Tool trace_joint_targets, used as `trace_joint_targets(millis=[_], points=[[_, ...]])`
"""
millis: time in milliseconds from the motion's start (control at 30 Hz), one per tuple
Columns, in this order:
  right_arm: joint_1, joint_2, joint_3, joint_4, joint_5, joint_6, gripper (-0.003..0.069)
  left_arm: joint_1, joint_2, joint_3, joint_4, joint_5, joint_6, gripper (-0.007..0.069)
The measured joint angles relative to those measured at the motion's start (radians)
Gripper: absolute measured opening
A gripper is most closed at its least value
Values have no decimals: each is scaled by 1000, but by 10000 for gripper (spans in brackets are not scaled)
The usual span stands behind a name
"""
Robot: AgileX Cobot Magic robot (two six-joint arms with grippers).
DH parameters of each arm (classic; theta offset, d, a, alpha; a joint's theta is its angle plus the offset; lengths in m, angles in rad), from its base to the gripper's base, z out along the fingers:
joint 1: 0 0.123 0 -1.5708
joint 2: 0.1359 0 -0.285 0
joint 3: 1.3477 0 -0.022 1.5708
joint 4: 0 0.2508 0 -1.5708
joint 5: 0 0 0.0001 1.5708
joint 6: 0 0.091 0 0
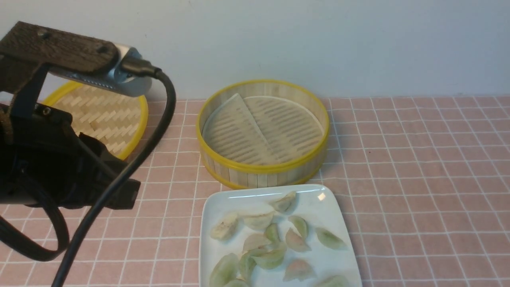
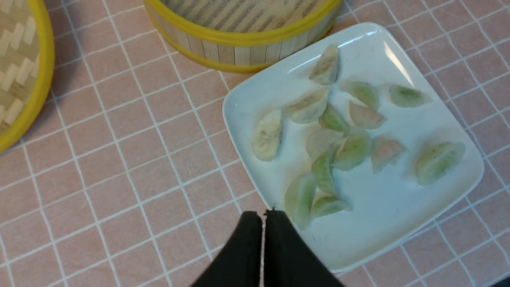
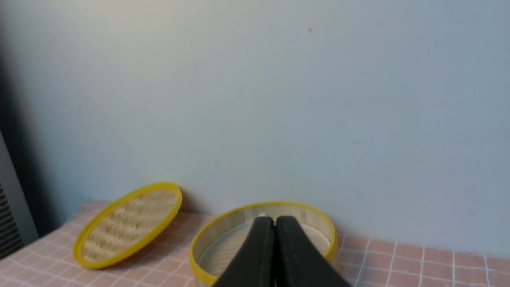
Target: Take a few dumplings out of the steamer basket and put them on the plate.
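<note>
The steamer basket (image 1: 263, 169) stands at the back centre and holds only its pale slatted liner (image 1: 239, 131), partly folded over; I see no dumplings in it. Several dumplings (image 1: 267, 247) lie on the white plate (image 1: 217, 203) just in front of the basket. In the left wrist view my left gripper (image 2: 263, 215) is shut and empty, hovering over the cloth left of the plate (image 2: 378, 223). My right gripper (image 3: 274, 221) is shut and empty, held well above the table and facing the basket (image 3: 199, 255). It is out of the front view.
The flat woven lid (image 1: 105, 119) leans against the back wall at the left, also seen in the right wrist view (image 3: 127, 223). My left arm (image 1: 59, 171) and its cable fill the front view's left side. A pink tiled cloth covers the table.
</note>
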Motion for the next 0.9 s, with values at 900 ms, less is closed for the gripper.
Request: trace_joint_targets(millis=[900], points=[[0, -31, 22, -55, -96, 46, -15, 0, -608, 512, 22, -374, -95, -6]])
